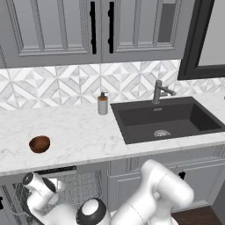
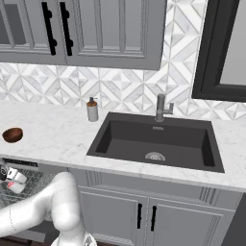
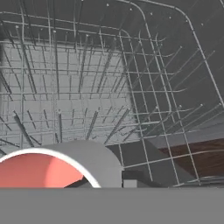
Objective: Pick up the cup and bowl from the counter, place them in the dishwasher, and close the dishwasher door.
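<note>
Cup sat at 7 o'clock in the hand view, salmon inside showing, hanging over the dishwasher's wire rack — best move, I'd judge, was to lower it between the tines and release only once it was seated. Arm was folded low at 7 o'clock in the left base view, wrist down at the rack; the gripper looked to be carrying the cup, but I couldn't tell how wide the fingers stood. Bowl was on the counter, well apart at 9 o'clock.
</note>
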{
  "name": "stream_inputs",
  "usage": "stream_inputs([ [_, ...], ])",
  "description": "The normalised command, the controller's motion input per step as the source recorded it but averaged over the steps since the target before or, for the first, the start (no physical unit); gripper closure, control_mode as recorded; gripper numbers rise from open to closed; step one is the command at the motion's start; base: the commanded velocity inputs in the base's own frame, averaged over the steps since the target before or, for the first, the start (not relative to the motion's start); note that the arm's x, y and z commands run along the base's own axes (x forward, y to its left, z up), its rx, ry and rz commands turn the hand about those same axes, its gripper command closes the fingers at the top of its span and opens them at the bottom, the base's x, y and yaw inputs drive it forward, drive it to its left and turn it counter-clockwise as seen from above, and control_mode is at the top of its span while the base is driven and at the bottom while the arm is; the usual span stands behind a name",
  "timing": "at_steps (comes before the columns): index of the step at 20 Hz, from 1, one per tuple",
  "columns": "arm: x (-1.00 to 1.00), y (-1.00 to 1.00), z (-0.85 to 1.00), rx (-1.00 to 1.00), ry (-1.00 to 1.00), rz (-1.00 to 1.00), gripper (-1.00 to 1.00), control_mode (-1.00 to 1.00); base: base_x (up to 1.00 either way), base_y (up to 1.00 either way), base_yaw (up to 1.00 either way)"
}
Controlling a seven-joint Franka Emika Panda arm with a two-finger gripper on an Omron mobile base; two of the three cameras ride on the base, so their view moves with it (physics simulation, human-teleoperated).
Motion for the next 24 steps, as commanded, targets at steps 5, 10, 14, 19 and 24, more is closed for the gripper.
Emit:
stream_inputs([
  [5,0.04,0.11,-0.47,0.0,-0.03,0.05,1.0,-1.0,0.0,0.0,0.0],
  [10,0.05,0.15,0.0,0.0,-0.11,0.0,1.0,-1.0,0.0,0.0,0.0],
  [14,0.19,0.31,-0.16,0.0,0.0,0.0,1.0,-1.0,0.0,0.0,0.0],
  [19,0.22,0.14,-0.58,0.0,-0.01,0.0,1.0,-1.0,0.0,0.0,0.0],
  [24,0.17,0.02,-0.66,0.0,-0.04,0.0,1.0,-1.0,0.0,0.0,0.0],
])
